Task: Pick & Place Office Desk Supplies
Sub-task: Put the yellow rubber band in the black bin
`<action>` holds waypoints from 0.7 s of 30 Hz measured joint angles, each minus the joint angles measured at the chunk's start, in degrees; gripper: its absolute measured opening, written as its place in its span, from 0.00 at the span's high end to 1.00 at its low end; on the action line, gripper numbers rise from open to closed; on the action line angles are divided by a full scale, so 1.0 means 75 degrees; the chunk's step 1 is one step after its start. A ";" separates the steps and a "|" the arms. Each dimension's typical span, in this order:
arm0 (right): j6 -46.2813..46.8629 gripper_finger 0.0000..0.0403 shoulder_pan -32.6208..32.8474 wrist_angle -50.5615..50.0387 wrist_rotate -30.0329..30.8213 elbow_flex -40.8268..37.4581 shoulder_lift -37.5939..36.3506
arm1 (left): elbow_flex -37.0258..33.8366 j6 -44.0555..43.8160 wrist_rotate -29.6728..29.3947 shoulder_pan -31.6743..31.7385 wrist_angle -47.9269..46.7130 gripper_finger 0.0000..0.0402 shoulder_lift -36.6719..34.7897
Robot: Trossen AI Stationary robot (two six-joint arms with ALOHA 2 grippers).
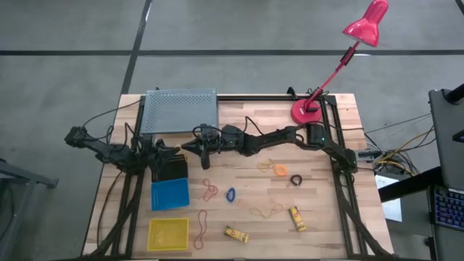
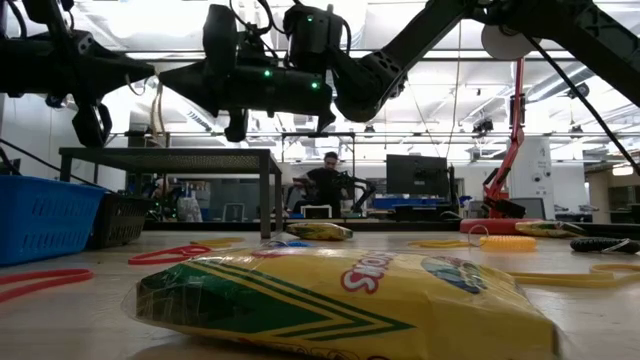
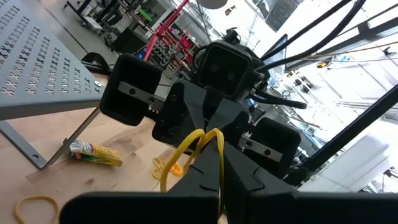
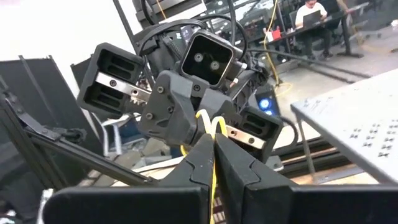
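Both grippers meet tip to tip above the table's rear-centre, just in front of the perforated grey tray (image 1: 180, 110). We find the left gripper (image 3: 214, 163) clamped shut on a yellow rubber band (image 3: 186, 149), whose thin loop arches up between the two sets of fingertips; the right gripper (image 4: 214, 163) is likewise closed on the same band from the opposite side, so the loop is pinched by both and held clear of the wood. Below and in front of them lie the remaining supplies: two red bands (image 1: 209, 191), a blue ring (image 1: 230, 194), an orange band (image 1: 280, 170), a black ring (image 1: 296, 180) and two yellow crayon packs (image 1: 235, 234). Black, blue (image 1: 170, 194) and yellow (image 1: 168, 233) bins stand in a row at the left.
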 joint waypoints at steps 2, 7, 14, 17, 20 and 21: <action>0.0404 0.98 0.0000 -0.0011 -0.0003 0.0000 0.0000 | 0.0000 0.0000 -0.0001 -0.0002 0.0000 0.99 0.0000; 0.0680 0.98 -0.0038 -0.0016 -0.0306 0.0000 0.0000 | 0.0000 -0.0003 0.0000 -0.0001 -0.0001 0.99 0.0000; 0.1109 0.97 -0.0050 -0.0007 -0.0752 0.0000 0.0000 | 0.0000 -0.0003 0.0028 -0.0005 -0.0005 1.00 0.0002; 0.1124 0.94 -0.0075 -0.0010 -0.0955 0.0000 0.0000 | 0.0000 -0.0003 0.0023 -0.0004 -0.0004 1.00 0.0003; 0.1129 0.89 -0.0073 -0.0022 -0.0982 0.0000 0.0000 | 0.0000 -0.0003 0.0024 -0.0003 -0.0003 1.00 0.0003; 0.1129 0.87 -0.0070 -0.0025 -0.0992 0.0000 0.0000 | 0.0000 -0.0003 0.0026 -0.0003 -0.0003 1.00 0.0003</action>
